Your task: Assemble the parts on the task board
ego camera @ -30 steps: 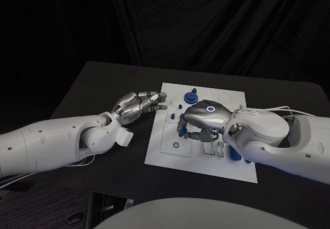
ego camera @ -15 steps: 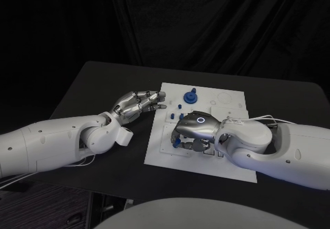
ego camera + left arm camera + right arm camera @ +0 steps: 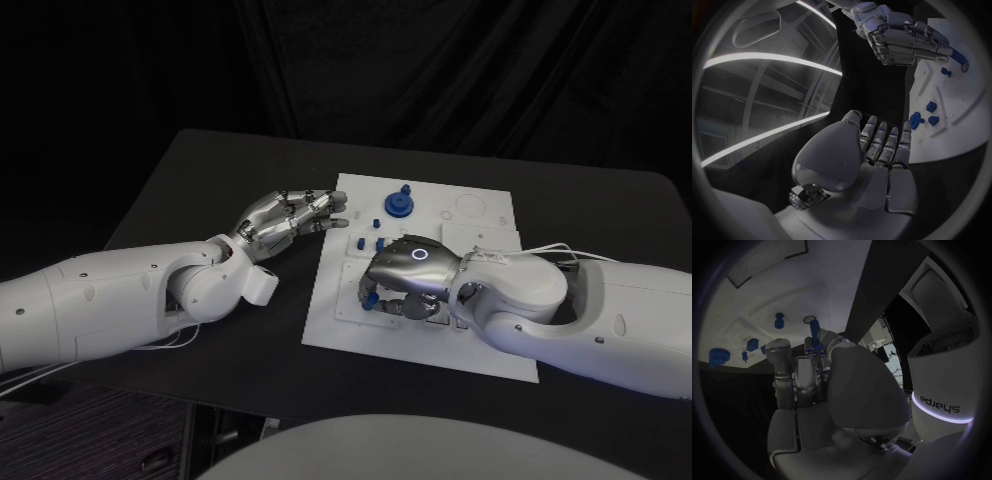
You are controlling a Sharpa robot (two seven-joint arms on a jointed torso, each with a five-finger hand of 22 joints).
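Your right hand sits low over the near-left part of the task board, palm down, fingers curled under; between those fingertips you can see a small blue part, which the right wrist view shows as a short blue peg gripped at the very tips, held just above the white plate; just beyond the fingertips there lies a small dark ring on the board, and a little further a blue knob-shaped part stands on the plate; off to the side of the fingers two more blue pieces sit near the board's edge.

Your left hand hovers at the board's left edge, well apart from the right one; its fingers are bent and bunched loosely together, holding nothing, their tips just beside the plate's rim; past both sets of fingers, on the far half of the board, a taller blue part stands upright.
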